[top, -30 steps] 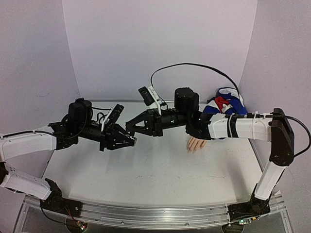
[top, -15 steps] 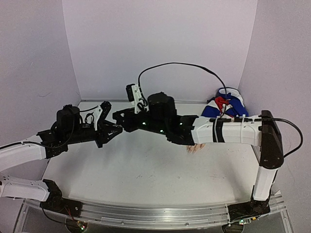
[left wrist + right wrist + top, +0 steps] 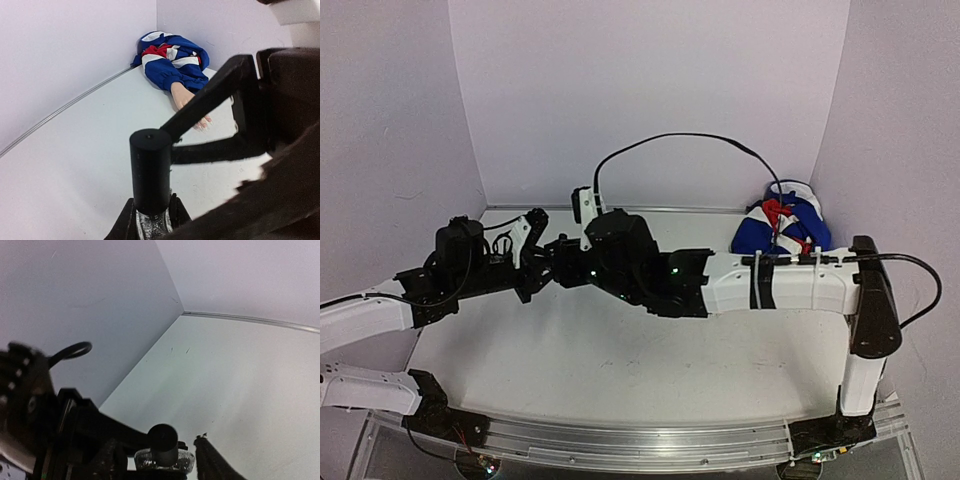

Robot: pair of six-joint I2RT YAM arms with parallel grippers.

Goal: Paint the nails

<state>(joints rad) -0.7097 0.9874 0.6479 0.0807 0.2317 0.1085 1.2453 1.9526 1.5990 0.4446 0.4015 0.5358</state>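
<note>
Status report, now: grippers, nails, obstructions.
Left gripper shut on bottle. Right gripper open astride the cap, cap on. Nails far off, hand lying by the corner. No obstruction seen.

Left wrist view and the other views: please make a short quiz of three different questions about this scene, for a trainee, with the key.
1. True or false: the black cap lies loose beside the mannequin hand.
2. Which colours does the sleeve have? A: green and yellow. B: blue, white and red. C: all black.
3. Which pincer grips the glass body of the bottle?

Key: 1 false, the cap sits on the bottle; 2 B; 3 the left pincer.
</note>
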